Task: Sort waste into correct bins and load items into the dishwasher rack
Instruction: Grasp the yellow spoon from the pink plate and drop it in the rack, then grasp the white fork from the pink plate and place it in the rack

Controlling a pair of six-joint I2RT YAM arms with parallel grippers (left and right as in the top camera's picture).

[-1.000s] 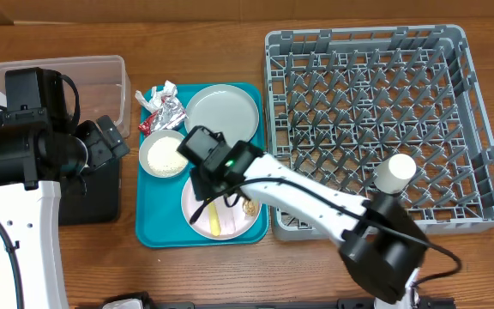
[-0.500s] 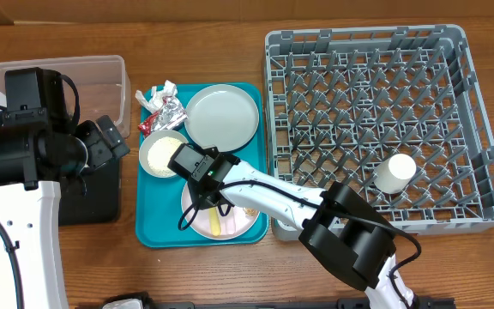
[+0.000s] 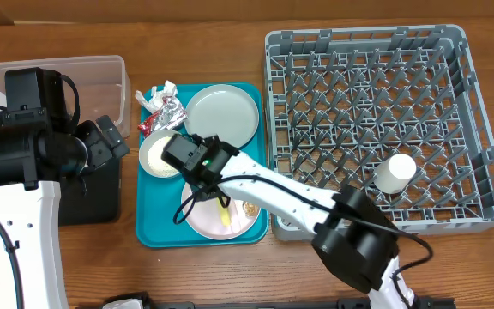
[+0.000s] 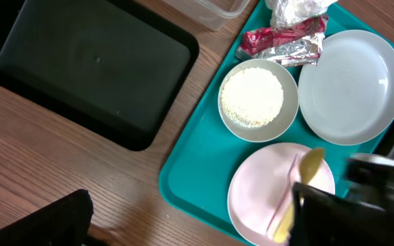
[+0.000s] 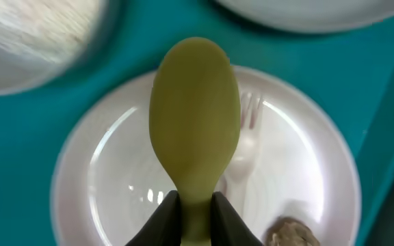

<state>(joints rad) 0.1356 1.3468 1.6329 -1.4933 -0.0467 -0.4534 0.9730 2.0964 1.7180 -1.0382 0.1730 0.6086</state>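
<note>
right claw [image 5: 197, 217] pinches the stem of the yellow spoon [image 5: 195, 116], its two fingers [image 5: 166, 219] closed tight on either side, over the pinkish-white plate [image 5: 108, 178] at the near right of the teal tray [image 3: 155, 230]. whether the spoon hangs clear of the plate cannot be told. a white fork [image 5: 246, 130] and a small brown lump [image 5: 291, 234] lie on the same plate.

at the tray's middle left sits the small bowl [image 4: 291, 102], heaped with white rice [image 4: 252, 96]. the pale grey plate [image 4: 351, 85] fills the tray's far right corner, bare. the crumpled red-and-silver foil wrapper [image 4: 282, 42] lies at the tray's far left, just beyond the bowl, with the crumpled white tissue [image 4: 296, 10] next to it at the tray's far edge.

just off the tray's left side lies the shallow black tray [image 4: 94, 68]. the clear plastic tub [image 3: 101, 73] stands past the tray's far left corner. the left claw [image 3: 111, 142] hangs left of the teal tray, above the black one, jaws spread wide with nothing between them.

right of the teal tray stands the big grey dishwasher rack [image 3: 367, 39]. a white cup [image 3: 395, 172] rests among its pegs, well apart from the tray, on the wooden table [image 3: 75, 275].
</note>
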